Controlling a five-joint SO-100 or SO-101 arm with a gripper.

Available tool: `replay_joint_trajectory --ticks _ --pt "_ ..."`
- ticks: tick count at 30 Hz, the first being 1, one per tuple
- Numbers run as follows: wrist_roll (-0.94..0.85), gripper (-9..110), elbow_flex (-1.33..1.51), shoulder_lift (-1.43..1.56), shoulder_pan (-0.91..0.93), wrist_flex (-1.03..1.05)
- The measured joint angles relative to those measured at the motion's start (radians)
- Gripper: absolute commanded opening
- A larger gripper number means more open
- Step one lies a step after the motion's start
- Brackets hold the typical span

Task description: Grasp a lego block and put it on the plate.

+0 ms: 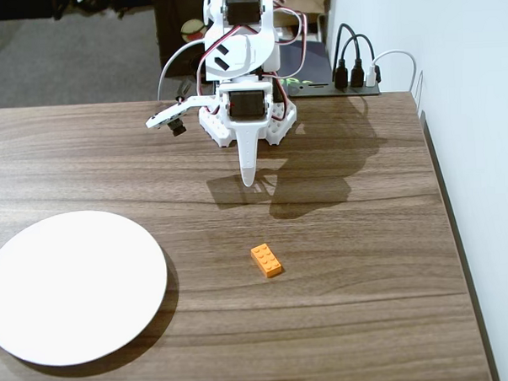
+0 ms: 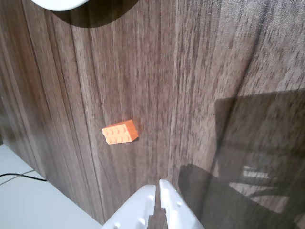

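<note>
The orange lego block [image 1: 266, 260] lies flat on the wooden table, near the middle, studs up. It also shows in the wrist view [image 2: 120, 132]. The white plate [image 1: 73, 285] lies at the table's front left; only its edge shows in the wrist view [image 2: 59, 4]. My white gripper [image 1: 249, 180] points down over the table in front of the arm's base, well behind the block and apart from it. In the wrist view my gripper [image 2: 157, 184] has its two jaws together with only a thin slit between them, and nothing is held.
The arm's base [image 1: 246, 115] stands at the table's back middle. A power strip with black plugs [image 1: 354, 75] sits at the back right. A white wall [image 1: 480, 147] runs along the table's right edge.
</note>
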Motion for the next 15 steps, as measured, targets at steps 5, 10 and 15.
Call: replay_joint_trajectory --ticks 5,10,15 --pt "-0.012 1 0.0 0.0 -0.021 0.0" --pt "-0.012 1 0.0 0.0 -0.021 0.0" --pt "-0.012 1 -0.006 -0.077 -0.02 -0.029"
